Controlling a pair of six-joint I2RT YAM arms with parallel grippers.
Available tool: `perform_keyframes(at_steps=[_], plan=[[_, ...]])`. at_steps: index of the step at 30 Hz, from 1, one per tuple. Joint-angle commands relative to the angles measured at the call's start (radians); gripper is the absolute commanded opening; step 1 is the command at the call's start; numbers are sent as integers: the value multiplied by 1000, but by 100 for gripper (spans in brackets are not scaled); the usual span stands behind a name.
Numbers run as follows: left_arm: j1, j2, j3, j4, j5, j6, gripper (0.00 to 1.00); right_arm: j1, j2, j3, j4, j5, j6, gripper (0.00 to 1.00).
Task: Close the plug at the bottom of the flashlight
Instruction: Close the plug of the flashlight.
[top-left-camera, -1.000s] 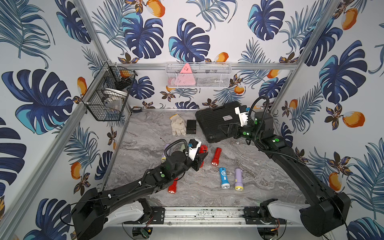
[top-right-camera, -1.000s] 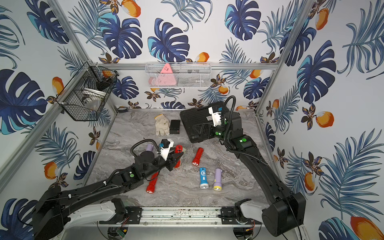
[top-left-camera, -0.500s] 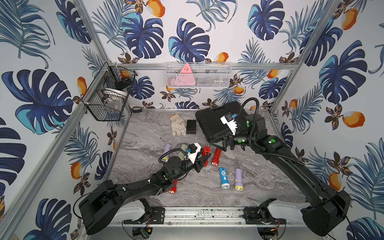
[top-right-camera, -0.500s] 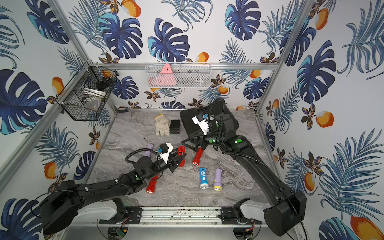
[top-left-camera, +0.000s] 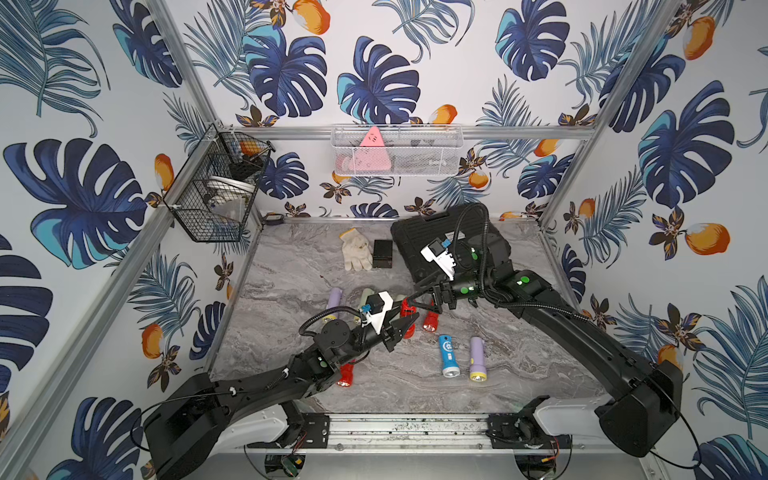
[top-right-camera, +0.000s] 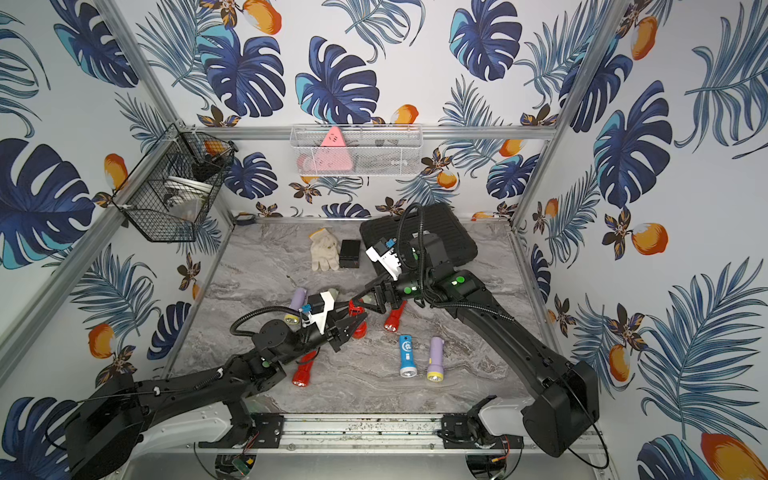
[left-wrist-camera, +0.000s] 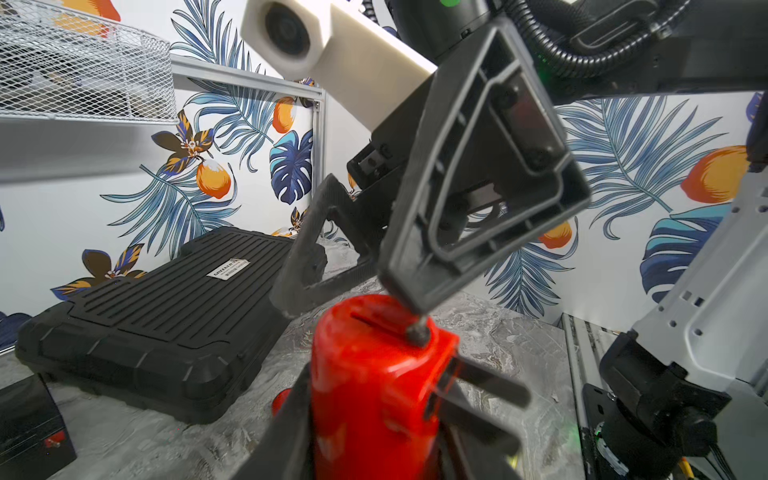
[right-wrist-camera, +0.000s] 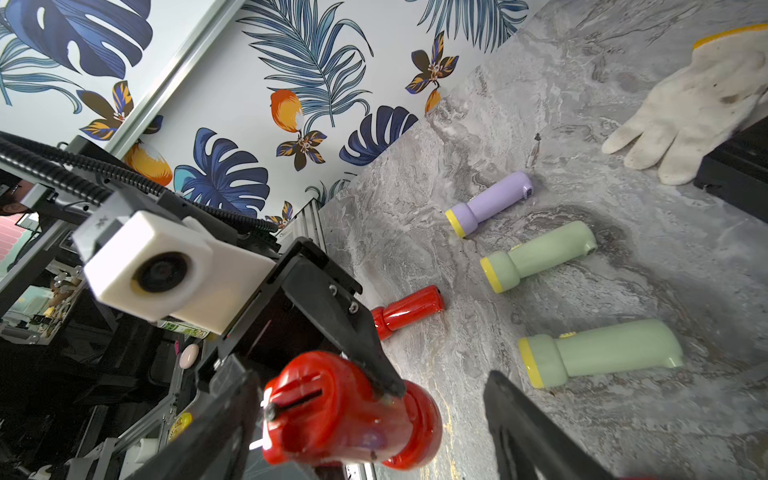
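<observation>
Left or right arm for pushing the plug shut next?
Right. The left gripper is shut on the red flashlight, presenting its bottom end. The right gripper is open with one fingertip at that end, so it likely only needs to press.

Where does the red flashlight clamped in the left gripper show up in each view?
Both top views: red flashlight mid-table, in the left gripper.
Left wrist: close up, clamped between the fingers.
Right wrist: close up, slotted end towards the camera.
Shared landmark: black case, in every view but the right wrist.
</observation>
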Motion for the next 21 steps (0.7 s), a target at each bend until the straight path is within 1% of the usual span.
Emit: perform_keyframes(at_steps=[1, 4, 7, 11, 13, 17, 21], plan=[[1, -12, 4, 6, 15, 32, 0, 12, 8, 16, 7, 8, -9, 82], [0, -20, 3, 1, 10, 35, 0, 24, 21, 34, -8, 18, -14, 75], [0, -26, -1, -9, -6, 41, 0, 33, 29, 46, -32, 26, -23, 72], [-1, -21, -2, -8, -13, 41, 0, 37, 10, 24, -25, 36, -15, 69], [0, -16, -2, -5, -11, 38, 0, 38, -5, 15, -24, 40, -13, 69], [0, -8, -6, 5, -8, 35, 0, 39, -44, 1, -35, 58, -17, 72], [0, -2, 0, 2, 2, 33, 0, 39, -54, -4, -48, 49, -18, 71]])
